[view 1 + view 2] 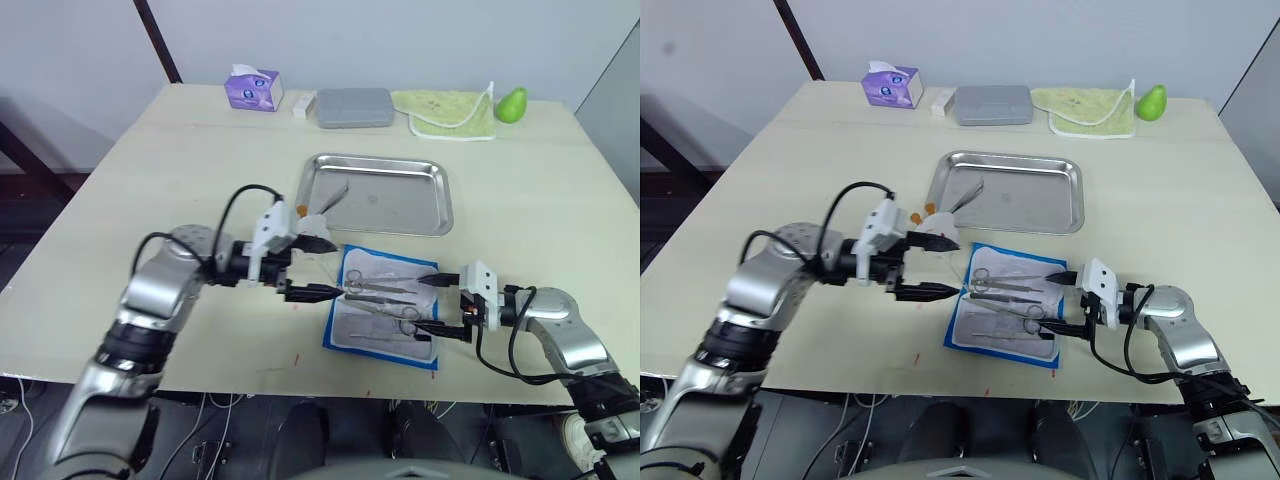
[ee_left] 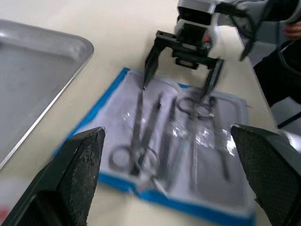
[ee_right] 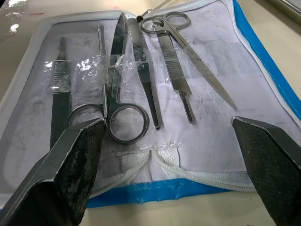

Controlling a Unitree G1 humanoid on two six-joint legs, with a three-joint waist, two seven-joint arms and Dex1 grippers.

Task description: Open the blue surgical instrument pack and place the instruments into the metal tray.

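1. Lying unfolded on the counter point(image 1: 200, 150), the blue surgical instrument pack point(image 1: 385, 308) shows its pale lining face up, so the opening step looks done.
2. Most of the instruments point(image 3: 131, 70) remain on that lining: scissors, forceps and slimmer tools, some under a strip of clear film. Moving them appears to be the bulk of what is left.
3. One slim silvery tool point(image 1: 333, 196) already rests inside the metal tray point(image 1: 430, 215), near the tray's edge closest to the left fingers; the rest of the tray is bare.
4. Poised at one side of the pack, the left gripper point(image 1: 318, 268) has its fingers spread apart and holds nothing, with the lower fingertip just beside the scissor handles.
5. Facing it from the opposite side, the right gripper point(image 1: 438, 304) also has its fingers apart and empty, their tips over the pack's edge.
6. Between the two sets of fingers sits the pack; the tray lies just beyond it, near both.
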